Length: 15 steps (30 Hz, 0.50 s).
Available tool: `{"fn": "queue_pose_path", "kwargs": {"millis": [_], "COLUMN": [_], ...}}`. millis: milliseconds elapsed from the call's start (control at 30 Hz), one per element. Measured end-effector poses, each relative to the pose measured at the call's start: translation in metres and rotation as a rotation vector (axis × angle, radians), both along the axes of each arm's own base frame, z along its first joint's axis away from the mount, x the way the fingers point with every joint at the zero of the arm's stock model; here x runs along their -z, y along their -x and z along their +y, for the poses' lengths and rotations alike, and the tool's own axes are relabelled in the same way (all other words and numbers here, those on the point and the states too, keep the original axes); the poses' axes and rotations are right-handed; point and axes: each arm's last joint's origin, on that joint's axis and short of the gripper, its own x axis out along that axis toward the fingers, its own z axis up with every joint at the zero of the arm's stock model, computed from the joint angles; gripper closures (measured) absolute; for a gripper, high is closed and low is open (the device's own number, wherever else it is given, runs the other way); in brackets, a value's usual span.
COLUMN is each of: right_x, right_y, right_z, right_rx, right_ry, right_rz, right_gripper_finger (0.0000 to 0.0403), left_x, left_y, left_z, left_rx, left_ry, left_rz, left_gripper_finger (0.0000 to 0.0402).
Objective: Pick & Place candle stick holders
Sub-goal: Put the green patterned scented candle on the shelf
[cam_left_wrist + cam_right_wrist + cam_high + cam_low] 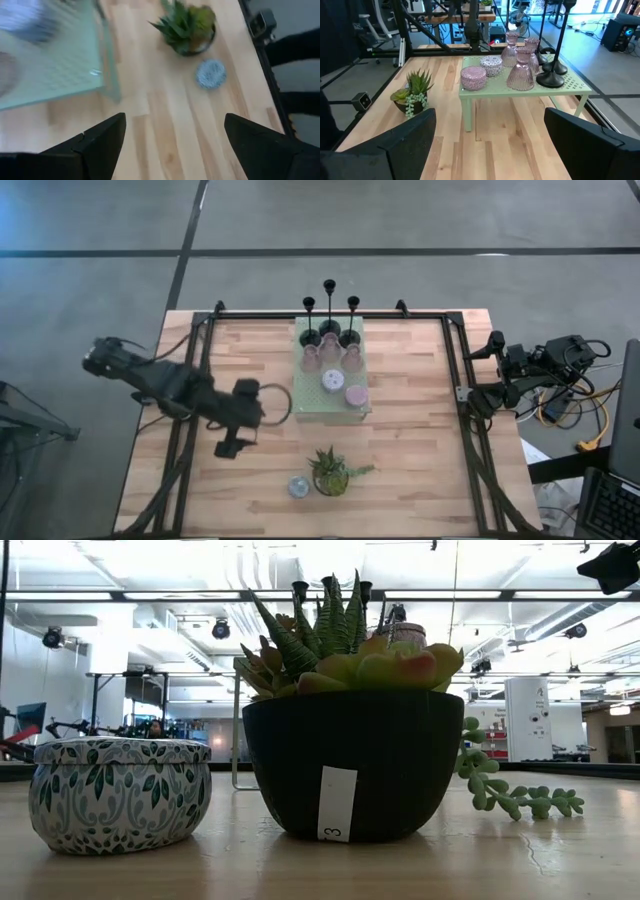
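On the perforated stand point(333, 402), ribbed pink glass holders point(520, 76), slim black sticks point(329, 315)

Overhead, table-level, two wrist views

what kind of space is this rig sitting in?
Probably an open robotics lab or workshop: a bare concrete floor around the wooden table, exposed ceiling ducts overhead, and desks with monitors beyond the table.
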Motion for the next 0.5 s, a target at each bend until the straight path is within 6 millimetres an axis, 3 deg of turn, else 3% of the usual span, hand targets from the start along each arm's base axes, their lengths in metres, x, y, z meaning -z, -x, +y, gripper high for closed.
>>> {"fn": "queue_pose_path", "kwargs": {"millis": [233, 367, 500], "right_x": [0.000, 0.000, 0.000], "right_y": [0.000, 0.000, 0.000], "right_z": [0.000, 0.000, 0.000], "right_rx": [0.000, 0.000, -0.001], "right_ry": [0.000, 0.000, 0.000], "right_rz": [0.000, 0.000, 0.000], "right_gripper_finger": [0.0037, 0.0037, 0.0037], "left_x": [0.073, 0.095, 0.102], "left_y": [-0.009, -0.024, -0.042], "left_z": [-0.027, -0.046, -0.065], "left_rx": [0.192, 0.279, 0.330], "left_ry": [0.108, 0.174, 0.107], "left_rz": [0.085, 0.151, 0.170], "left_gripper_finger": [0.0060, 0.0060, 0.0060]}}
